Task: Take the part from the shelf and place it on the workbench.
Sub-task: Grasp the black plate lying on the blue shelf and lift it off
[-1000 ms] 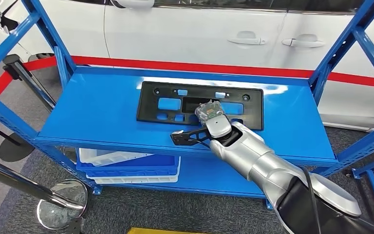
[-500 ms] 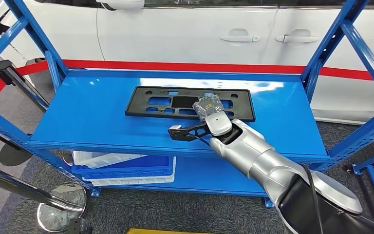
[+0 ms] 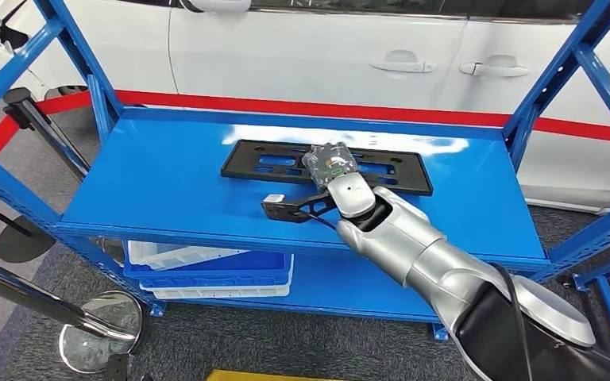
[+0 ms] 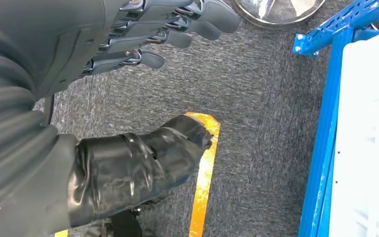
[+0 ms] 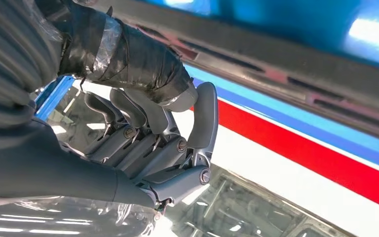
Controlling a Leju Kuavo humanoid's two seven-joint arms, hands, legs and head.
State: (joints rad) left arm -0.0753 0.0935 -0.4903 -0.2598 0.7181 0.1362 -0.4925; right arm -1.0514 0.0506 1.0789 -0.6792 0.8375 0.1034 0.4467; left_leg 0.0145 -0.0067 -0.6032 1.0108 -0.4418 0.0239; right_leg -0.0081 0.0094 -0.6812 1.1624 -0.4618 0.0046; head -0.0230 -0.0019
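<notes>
**Inspector:** Which step is in hand?

**Assistant:** The pick-up. The part (image 3: 326, 165), a flat black plastic frame with cut-outs, lies on the upper deck of the blue shelf (image 3: 159, 190), towards its rear edge and nearer the right-hand post. The workbench is not in sight, so placement is not yet begun.

**Inspector:** State of the right hand?

**Assistant:** The right hand (image 3: 331, 165) reaches over the part's middle, arm extended from the front edge across the deck, wrist bent downward. In the right wrist view the fingers (image 5: 143, 133) are curled in towards the thumb (image 5: 128, 59). Whether they have closed on the frame I cannot tell; the hand itself hides the contact in the head view, and the wrist view does not show the frame between the fingers.

**Inspector:** And the left?

**Assistant:** The left hand (image 4: 143, 34) hangs beside the body over the grey carpet, fingers apart, holding nothing.

**Inspector:** What does the next move call for?

**Assistant:** In my judgement, a secure hold on one bar of the frame, then a level lift. The part is long and thin, so it may tip or catch on the shelf posts when withdrawn towards the front edge.
</notes>
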